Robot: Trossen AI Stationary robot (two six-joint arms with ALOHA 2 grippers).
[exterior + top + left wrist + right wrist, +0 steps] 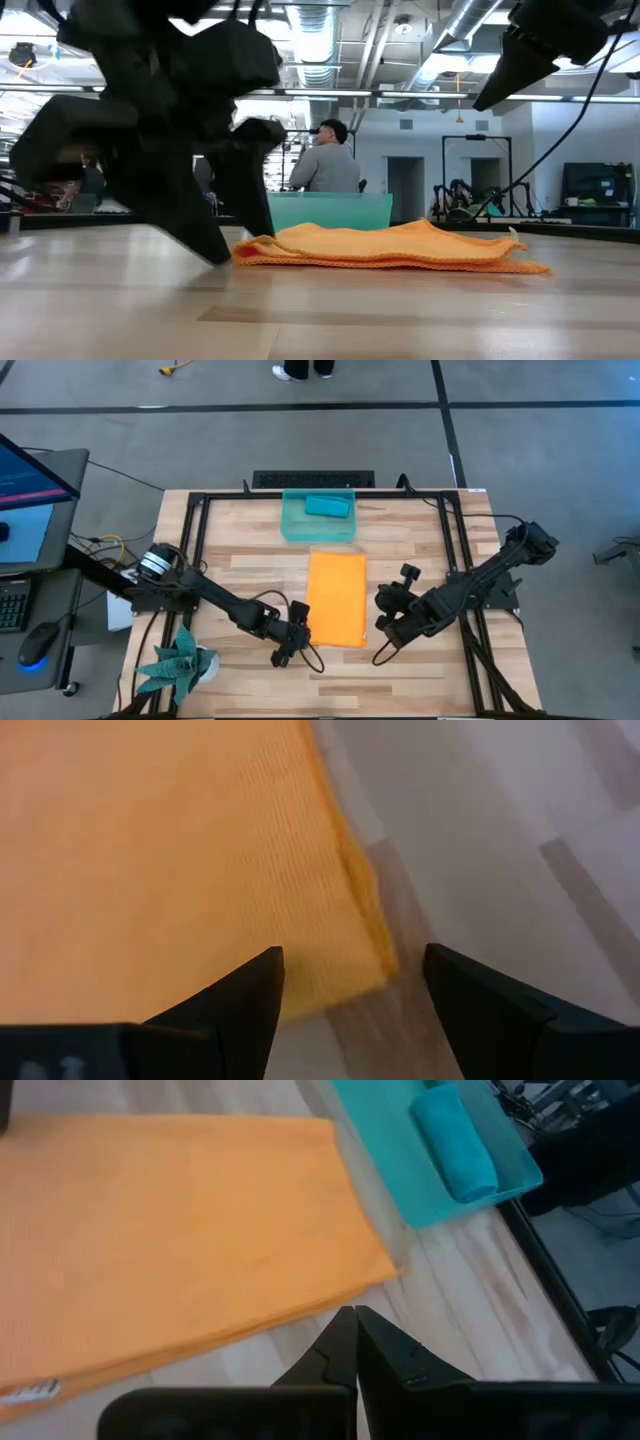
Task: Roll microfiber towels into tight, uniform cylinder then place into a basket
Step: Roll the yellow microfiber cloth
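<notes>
Left gripper [287, 643] sat low at the near left corner of the orange towel [337, 598], its fingers [240, 995] spread wide to either side of that corner and not yet closed on any cloth. Right gripper [384, 626] hovered just off the towel's near right edge with its fingers [345, 1345] pressed together and nothing between them.

Risks, as I judged them: the towel seemed to be folded into layers, so a pinch from the left gripper might have caught only the top ply, and the roll would then have started crooked or loose. One finger stood over bare wood beside the corner; closing from there could have pushed the edge aside or bunched it instead of seizing it. With the right gripper shut and off the cloth, the far side of the near edge had no hold, so a roll begun from one corner would probably have skewed into a cone.

Orange towel lay flat as a long rectangle in the middle of the table [430, 530], edges slightly wavy in the low view, its far end just short of the basket [292, 525]. A blue towel [327, 506], already rolled into a short cylinder, lay inside the basket at the table's far edge.
</notes>
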